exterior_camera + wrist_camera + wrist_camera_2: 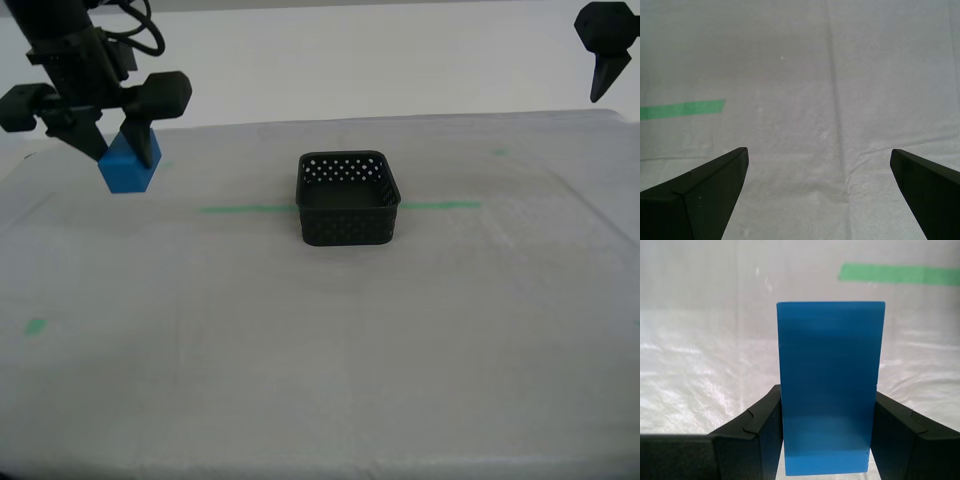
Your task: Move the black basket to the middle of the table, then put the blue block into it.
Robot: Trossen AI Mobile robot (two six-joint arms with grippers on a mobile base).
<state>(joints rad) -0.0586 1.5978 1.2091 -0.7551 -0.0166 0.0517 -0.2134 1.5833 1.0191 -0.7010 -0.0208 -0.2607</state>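
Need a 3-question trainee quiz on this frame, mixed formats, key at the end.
1. True or false: the blue block lies inside the black basket.
2. Which gripper holds the block? A) my first gripper B) my second gripper
3. Fill in: the basket sits across the long ____ tape line on the table.

Key: 1 false, it is held off the cloth at the exterior view's left. 2 B. 3 green.

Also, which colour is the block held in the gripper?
Bright blue: the blue block, clamped in my second gripper, shows best in the second wrist view.
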